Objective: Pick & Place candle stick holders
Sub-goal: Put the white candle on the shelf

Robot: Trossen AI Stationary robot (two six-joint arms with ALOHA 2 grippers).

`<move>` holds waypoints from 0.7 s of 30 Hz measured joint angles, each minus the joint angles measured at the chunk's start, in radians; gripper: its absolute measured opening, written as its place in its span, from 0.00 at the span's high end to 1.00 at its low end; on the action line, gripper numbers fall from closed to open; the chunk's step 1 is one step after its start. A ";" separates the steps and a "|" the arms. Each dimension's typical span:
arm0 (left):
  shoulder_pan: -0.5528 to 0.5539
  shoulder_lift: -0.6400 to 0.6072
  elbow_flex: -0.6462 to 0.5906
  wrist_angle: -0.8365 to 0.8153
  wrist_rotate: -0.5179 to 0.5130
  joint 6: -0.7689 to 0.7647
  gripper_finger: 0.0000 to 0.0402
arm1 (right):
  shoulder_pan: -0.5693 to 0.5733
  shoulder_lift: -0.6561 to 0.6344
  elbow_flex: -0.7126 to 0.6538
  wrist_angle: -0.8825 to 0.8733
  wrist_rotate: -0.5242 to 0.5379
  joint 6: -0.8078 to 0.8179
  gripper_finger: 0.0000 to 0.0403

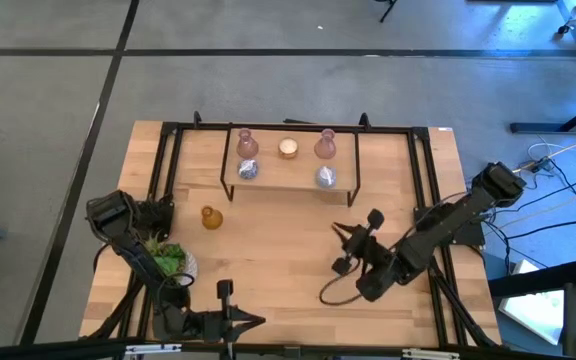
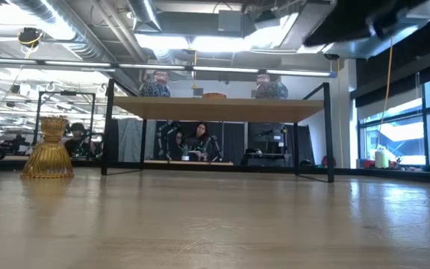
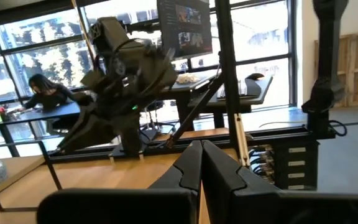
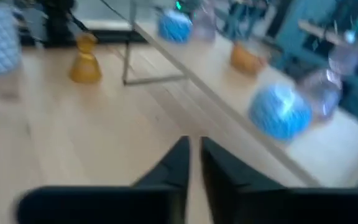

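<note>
Amber holder [image 1: 211, 217] alone at nine o'clock on the surface [image 1: 278, 250]: we fear right claw [image 1: 343, 232], seemingly closed empty, toppling it.

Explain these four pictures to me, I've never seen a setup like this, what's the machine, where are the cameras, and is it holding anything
It is a robot with two dark arms at a wooden table. One picture looks straight down from overhead, one looks level across the tabletop, and two come from cameras on the arms' wrists. A raised shelf at the far side carries five small candle holders: two pink vase-shaped holders, two silvery-blue round holders and an amber-orange holder. An amber holder stands alone on the table, and a green succulent sits near the left arm. The left gripper waits at the near edge, shut and empty. The right gripper hovers over the table below the shelf, fingers nearly together, holding nothing.
</note>
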 joint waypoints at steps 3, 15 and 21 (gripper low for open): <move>-0.007 0.000 0.000 0.000 0.000 0.000 1.00 | -0.042 0.000 -0.013 -0.070 -0.136 0.082 0.98; -0.006 0.000 0.000 0.000 0.008 0.010 1.00 | -0.135 -0.003 -0.072 -0.011 -0.156 0.029 0.99; -0.007 0.000 0.000 0.000 0.009 0.010 1.00 | -0.240 -0.034 -0.219 0.533 -0.475 -0.397 1.00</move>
